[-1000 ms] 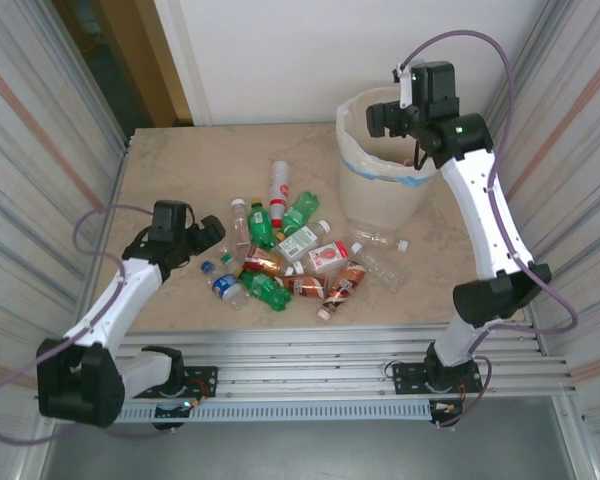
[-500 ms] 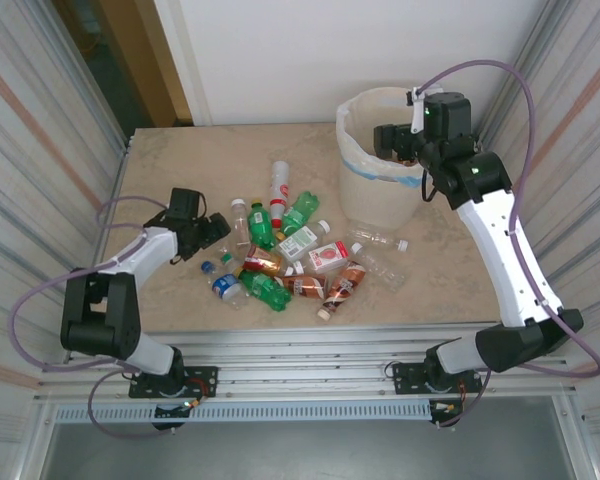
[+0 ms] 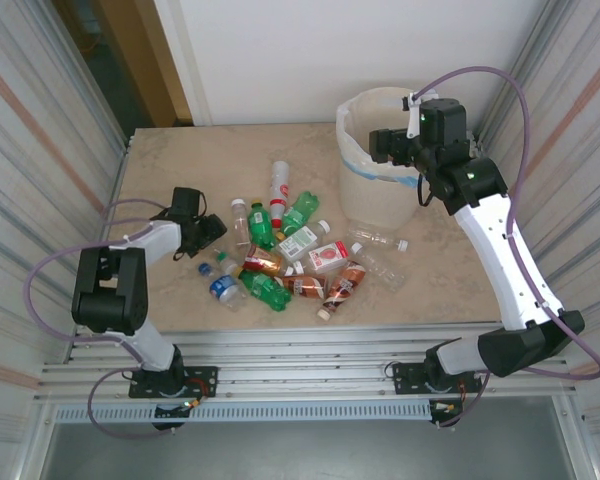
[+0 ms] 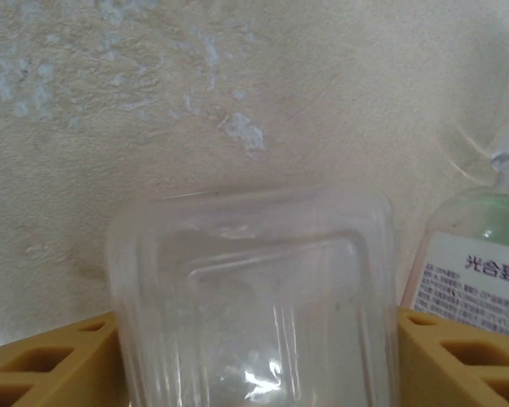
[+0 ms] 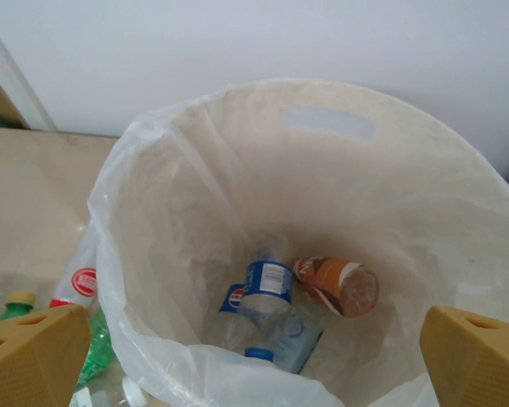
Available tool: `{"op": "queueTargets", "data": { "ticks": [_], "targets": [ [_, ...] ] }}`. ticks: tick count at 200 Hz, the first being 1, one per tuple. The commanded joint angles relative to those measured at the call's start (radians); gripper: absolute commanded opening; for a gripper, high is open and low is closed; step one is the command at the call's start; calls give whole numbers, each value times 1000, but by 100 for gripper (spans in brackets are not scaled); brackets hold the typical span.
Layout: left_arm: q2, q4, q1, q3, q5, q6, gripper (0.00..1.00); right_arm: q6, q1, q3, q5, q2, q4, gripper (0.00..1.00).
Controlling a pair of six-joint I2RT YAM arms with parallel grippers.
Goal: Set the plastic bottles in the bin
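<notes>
The clear bottle (image 4: 254, 297) is cropped below and blurred.

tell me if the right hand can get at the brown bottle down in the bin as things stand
Probably yes. The right hand hangs open above the bin, and the brown bottle lies uncovered at the bottom, nothing between them; depth is the only doubt.
</notes>
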Motion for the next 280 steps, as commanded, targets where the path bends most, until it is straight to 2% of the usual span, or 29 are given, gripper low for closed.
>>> {"op": "queueTargets", "data": {
  "ticks": [1, 51, 82, 109, 138, 182, 222, 280],
  "targets": [
    [20, 15, 10, 28, 11, -18, 65, 28, 9, -9, -21, -28, 27, 98],
    [-11, 13, 44, 42, 10, -18, 47, 32, 22, -3, -42, -19, 26, 98],
    [-86, -9, 68, 52, 20, -10, 40, 33, 42, -1, -75, -14, 23, 98],
    [-185, -33, 71, 52, 29, -2, 39, 59, 79, 1, -112, 6, 9, 98],
    [-297, -48, 70, 53, 96, -4, 39, 98, 159, -12, -182, 42, 17, 98],
    [-446, -43, 24, 53, 146, -45, 39, 188, 298, -35, -389, 139, 94, 100],
    [-503, 19, -21, 48, 188, -111, 36, 267, 401, -51, -545, 237, 193, 93],
    [-536, 134, -60, 18, 235, -192, 36, 345, 459, -35, -644, 350, 251, 84]
  ]
}}
